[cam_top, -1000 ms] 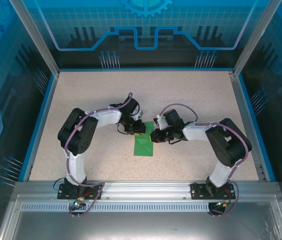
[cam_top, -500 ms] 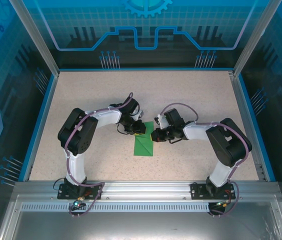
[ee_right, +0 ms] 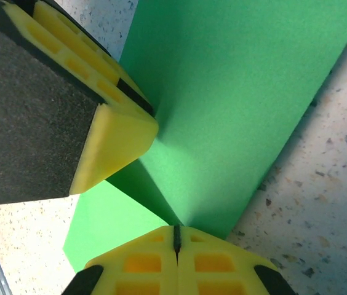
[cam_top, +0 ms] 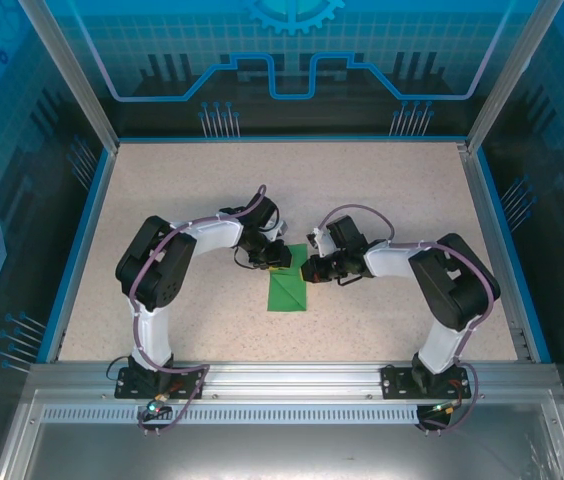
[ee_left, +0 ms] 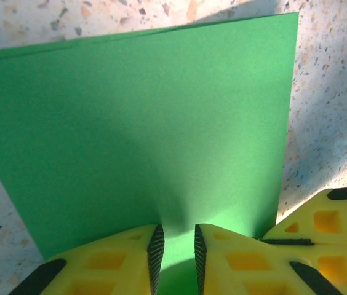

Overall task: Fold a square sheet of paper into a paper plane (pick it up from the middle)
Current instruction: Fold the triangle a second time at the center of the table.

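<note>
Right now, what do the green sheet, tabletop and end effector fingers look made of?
Green sheet: thin matte paper, probably; crisp straight edges, no gloss.
Tabletop: speckled beige, stone-look laminate perhaps; can't tell.
Fingers: yellow moulded plastic with cut-out pockets, dark ribbed pads, likely rubber.

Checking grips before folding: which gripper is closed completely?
The right gripper: its yellow fingers meet with no gap, at the edge of the green paper. On the left gripper the fingers stand slightly apart, paper showing between.

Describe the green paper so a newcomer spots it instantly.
On the speckled table, look midway between the two arms, where the left gripper and right gripper meet. The green paper lies there, partly folded, a bright flat patch against the beige flecked surface.
</note>
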Motion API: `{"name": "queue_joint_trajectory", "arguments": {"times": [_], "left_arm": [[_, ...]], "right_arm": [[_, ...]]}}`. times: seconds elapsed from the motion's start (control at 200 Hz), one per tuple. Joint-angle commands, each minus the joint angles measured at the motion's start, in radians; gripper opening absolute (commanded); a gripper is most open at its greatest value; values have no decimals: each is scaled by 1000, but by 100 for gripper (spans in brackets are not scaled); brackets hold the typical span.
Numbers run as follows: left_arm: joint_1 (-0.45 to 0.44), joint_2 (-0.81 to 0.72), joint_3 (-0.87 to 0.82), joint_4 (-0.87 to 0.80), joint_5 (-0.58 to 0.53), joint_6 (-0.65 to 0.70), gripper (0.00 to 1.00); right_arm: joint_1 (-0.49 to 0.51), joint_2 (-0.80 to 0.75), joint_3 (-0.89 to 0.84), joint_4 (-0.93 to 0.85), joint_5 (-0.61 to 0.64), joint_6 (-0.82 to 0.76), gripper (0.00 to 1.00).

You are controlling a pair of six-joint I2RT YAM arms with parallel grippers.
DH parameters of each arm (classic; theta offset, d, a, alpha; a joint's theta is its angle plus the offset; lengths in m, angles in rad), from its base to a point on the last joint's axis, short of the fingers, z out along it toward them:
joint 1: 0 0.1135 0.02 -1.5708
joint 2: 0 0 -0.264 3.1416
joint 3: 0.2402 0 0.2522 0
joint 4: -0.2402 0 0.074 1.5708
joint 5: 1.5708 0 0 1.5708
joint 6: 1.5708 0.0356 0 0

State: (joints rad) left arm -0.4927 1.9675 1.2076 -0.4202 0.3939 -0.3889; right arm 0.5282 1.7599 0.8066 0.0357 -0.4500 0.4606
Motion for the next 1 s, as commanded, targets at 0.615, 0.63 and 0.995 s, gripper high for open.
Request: {"name": "queue_joint_trajectory", "arguments": {"times": [0.615, 0.63, 0.995], "left_arm": [[11, 3, 19, -37, 30, 2, 27], [11, 2, 20, -37, 34, 0, 27], [13, -47, 59, -23, 96, -33, 30]], "right_arm": [[-2, 46, 13, -64, 48, -54, 5], [-1, 46, 14, -63, 48, -54, 5], [10, 62, 22, -87, 76, -63, 5]]}}
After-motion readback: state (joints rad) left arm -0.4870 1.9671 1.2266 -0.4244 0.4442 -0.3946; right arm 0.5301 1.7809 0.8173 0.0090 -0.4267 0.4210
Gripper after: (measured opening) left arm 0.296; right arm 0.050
